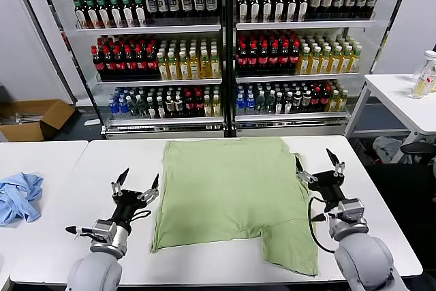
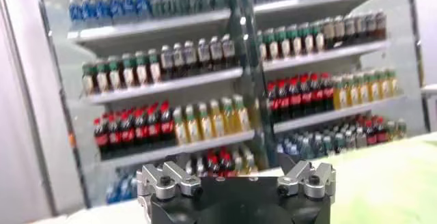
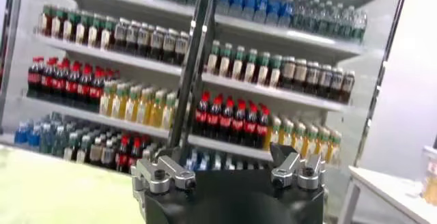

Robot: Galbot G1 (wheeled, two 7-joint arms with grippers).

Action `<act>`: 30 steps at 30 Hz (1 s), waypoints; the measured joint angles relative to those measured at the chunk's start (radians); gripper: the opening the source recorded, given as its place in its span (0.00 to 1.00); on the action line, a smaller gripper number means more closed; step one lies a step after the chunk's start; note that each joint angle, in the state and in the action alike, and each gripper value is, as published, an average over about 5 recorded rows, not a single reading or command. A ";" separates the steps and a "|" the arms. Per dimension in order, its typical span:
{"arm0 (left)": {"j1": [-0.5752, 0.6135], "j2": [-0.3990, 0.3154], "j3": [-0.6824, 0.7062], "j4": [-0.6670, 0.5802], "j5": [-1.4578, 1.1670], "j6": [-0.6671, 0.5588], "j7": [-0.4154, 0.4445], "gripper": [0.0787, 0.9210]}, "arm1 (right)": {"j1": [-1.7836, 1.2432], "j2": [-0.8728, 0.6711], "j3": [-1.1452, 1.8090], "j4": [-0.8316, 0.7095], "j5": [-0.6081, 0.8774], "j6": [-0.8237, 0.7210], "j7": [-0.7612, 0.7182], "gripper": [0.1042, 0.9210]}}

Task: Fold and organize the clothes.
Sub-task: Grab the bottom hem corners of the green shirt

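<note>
Both the left gripper and the right gripper stand spread wide and hold nothing, each poised just off a side edge of the light green shirt, which lies flat between them on the white table.

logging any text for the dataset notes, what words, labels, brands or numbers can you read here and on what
None can be read.
Bottle labels in the drinks cooler: too small and blurred in all three views.
Green shirt on the white table: plain side up, no print or tag showing.
Cardboard box on the floor: no legible marking.
Light blue garment: no text.
</note>
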 measured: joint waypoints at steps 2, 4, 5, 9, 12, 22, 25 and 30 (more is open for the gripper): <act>0.015 0.005 0.003 -0.009 -0.014 0.015 -0.007 0.88 | -0.027 -0.004 0.004 0.005 0.006 0.000 -0.001 0.88; 0.046 0.015 0.009 -0.028 -0.043 0.046 -0.020 0.88 | -0.079 -0.010 0.011 0.016 0.019 0.000 -0.002 0.88; 0.060 0.020 0.012 -0.038 -0.057 0.061 -0.025 0.88 | -0.103 -0.013 0.013 0.020 0.025 0.000 -0.002 0.88; 0.107 0.035 0.026 -0.072 -0.104 0.117 -0.039 0.88 | -0.175 -0.017 0.023 0.030 0.050 -0.002 0.002 0.88; 0.131 0.038 0.034 -0.088 -0.131 0.155 -0.050 0.88 | -0.213 -0.014 0.025 0.031 0.066 -0.006 0.007 0.88; 0.175 0.030 0.038 -0.096 -0.167 0.244 -0.098 0.88 | -0.265 0.005 0.003 0.010 0.101 -0.013 0.030 0.88; 0.177 0.026 0.044 -0.094 -0.170 0.256 -0.107 0.88 | -0.269 0.010 -0.006 0.001 0.111 -0.014 0.034 0.88; 0.176 0.015 0.053 -0.088 -0.166 0.268 -0.121 0.88 | -0.270 0.019 -0.021 -0.012 0.127 -0.018 0.040 0.88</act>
